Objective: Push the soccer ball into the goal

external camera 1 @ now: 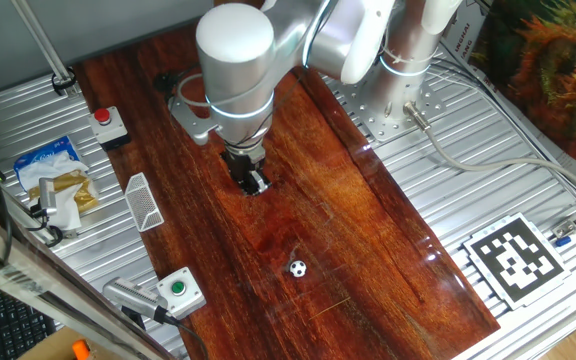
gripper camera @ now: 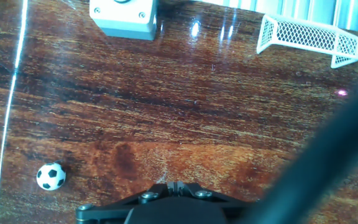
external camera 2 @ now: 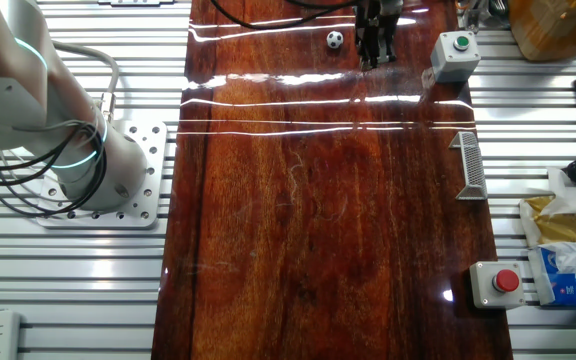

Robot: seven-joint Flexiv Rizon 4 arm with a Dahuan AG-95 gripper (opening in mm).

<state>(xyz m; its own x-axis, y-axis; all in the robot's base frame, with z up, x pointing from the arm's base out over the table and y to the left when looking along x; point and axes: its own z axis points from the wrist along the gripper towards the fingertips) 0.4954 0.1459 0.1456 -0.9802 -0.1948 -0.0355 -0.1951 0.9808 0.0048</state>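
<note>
The soccer ball (external camera 1: 297, 268) is a tiny white ball with black patches and lies on the dark wooden board. It also shows in the other fixed view (external camera 2: 335, 39) and at the lower left of the hand view (gripper camera: 51, 176). The goal (external camera 1: 144, 201) is a small white mesh frame at the board's edge; it also shows in the other fixed view (external camera 2: 471, 165) and in the hand view (gripper camera: 308, 38). My gripper (external camera 1: 255, 185) is shut and empty, its tip high over the board, a short way from the ball and not touching it. It shows too in the other views (external camera 2: 376, 55) (gripper camera: 174, 185).
A grey box with a green button (external camera 1: 180, 291) stands at the board's edge near the ball's end. A box with a red button (external camera 1: 107, 122) stands at the other end. Bags (external camera 1: 56, 175) lie beside the goal. A marker tag (external camera 1: 513, 257) lies on the metal table.
</note>
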